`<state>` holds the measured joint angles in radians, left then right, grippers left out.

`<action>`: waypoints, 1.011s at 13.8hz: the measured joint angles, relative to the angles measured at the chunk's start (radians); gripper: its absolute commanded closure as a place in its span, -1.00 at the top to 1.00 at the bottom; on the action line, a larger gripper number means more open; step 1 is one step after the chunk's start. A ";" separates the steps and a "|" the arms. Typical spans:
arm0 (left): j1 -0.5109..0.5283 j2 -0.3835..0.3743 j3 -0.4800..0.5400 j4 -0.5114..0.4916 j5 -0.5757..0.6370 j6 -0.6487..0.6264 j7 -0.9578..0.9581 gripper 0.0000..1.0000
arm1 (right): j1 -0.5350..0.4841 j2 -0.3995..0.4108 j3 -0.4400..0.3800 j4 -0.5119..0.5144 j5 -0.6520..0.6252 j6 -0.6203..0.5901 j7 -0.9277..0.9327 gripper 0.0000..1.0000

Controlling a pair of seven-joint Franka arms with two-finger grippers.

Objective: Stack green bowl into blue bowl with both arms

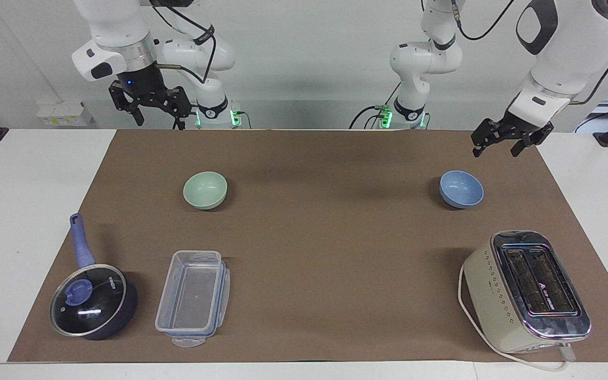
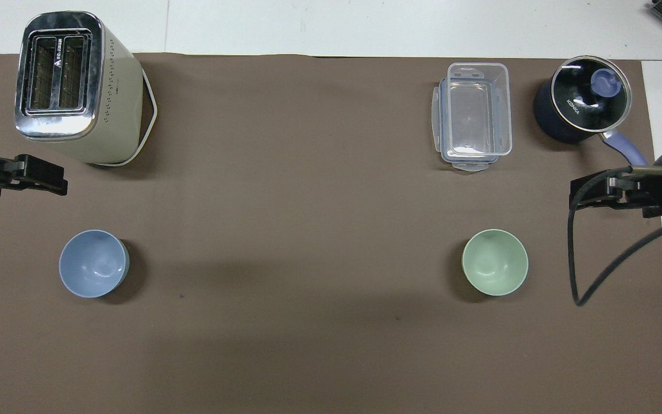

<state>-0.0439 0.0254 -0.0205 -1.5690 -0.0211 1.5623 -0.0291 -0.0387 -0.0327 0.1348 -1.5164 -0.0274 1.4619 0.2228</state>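
Note:
The pale mint-green bowl stands upright and empty on the brown mat toward the right arm's end; it also shows in the overhead view. The periwinkle-blue bowl stands upright and empty toward the left arm's end, also in the overhead view. The two bowls are far apart. My left gripper is open and empty, raised over the mat's edge at its own end. My right gripper is open and empty, raised over the mat's edge at its own end.
A cream toaster with a white cord stands farther from the robots than the blue bowl. A clear lidded plastic box and a dark-blue saucepan with a glass lid stand farther out than the green bowl.

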 measured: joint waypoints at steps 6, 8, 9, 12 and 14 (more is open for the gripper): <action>0.000 -0.006 -0.001 0.000 0.000 0.000 0.000 1.00 | -0.001 0.000 0.000 0.000 0.000 0.000 0.000 1.00; 0.000 -0.007 -0.001 0.000 0.000 0.000 0.000 1.00 | -0.002 0.000 0.000 0.000 0.000 0.000 0.000 1.00; 0.000 -0.007 -0.001 -0.001 0.000 0.000 0.000 1.00 | -0.002 0.000 0.000 0.000 0.000 0.000 0.000 1.00; 0.000 -0.007 0.000 -0.005 0.000 0.000 0.000 1.00 | -0.002 0.000 0.000 -0.001 0.001 0.000 0.000 1.00; 0.001 -0.008 0.000 -0.012 0.000 0.000 0.002 1.00 | -0.002 0.000 0.000 -0.001 0.001 0.000 0.000 1.00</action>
<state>-0.0434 0.0175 -0.0202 -1.5813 -0.0211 1.5623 -0.0272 -0.0412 -0.0327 0.1348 -1.5172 -0.0267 1.4619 0.2230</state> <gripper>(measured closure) 0.000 0.000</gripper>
